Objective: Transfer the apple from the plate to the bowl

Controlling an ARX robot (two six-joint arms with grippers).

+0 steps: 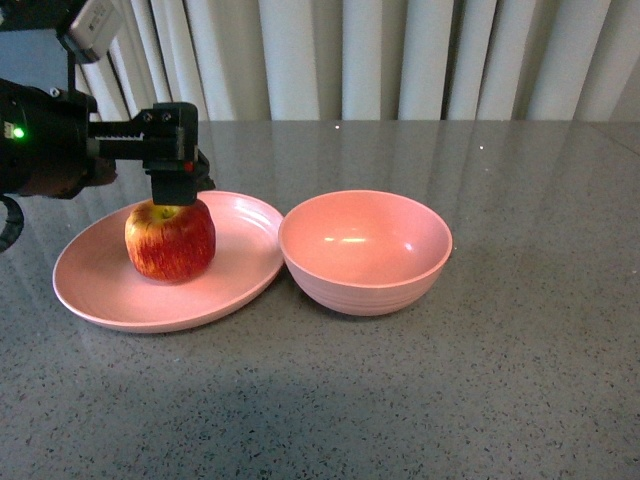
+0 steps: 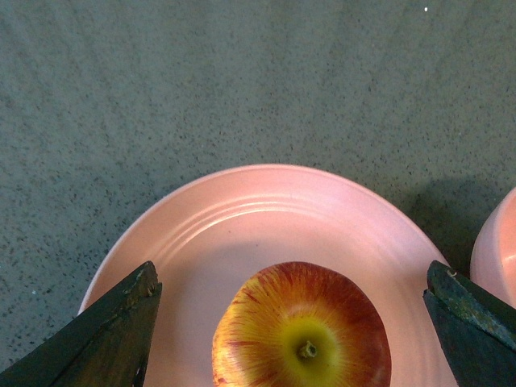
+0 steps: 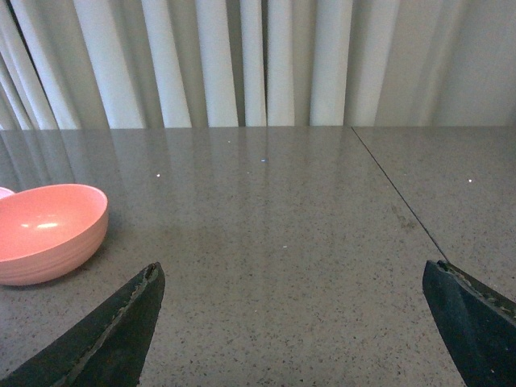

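A red apple [image 1: 170, 240] with a yellow top sits on the shallow pink plate [image 1: 245, 225] at the left of the table. The deep pink bowl [image 1: 365, 250] stands empty just right of the plate, nearly touching its rim. My left gripper [image 1: 178, 198] is open right above the apple. In the left wrist view the apple [image 2: 302, 330] lies between the two spread fingers [image 2: 121, 330], apart from both, on the plate [image 2: 242, 218]. My right gripper [image 3: 294, 322] is open and empty over bare table, with the bowl [image 3: 48, 230] off to one side.
The grey speckled table [image 1: 520, 300] stretches to the right and front of the bowl. White curtains [image 1: 400, 60] hang behind the table's far edge. A seam [image 3: 395, 193] runs across the tabletop in the right wrist view.
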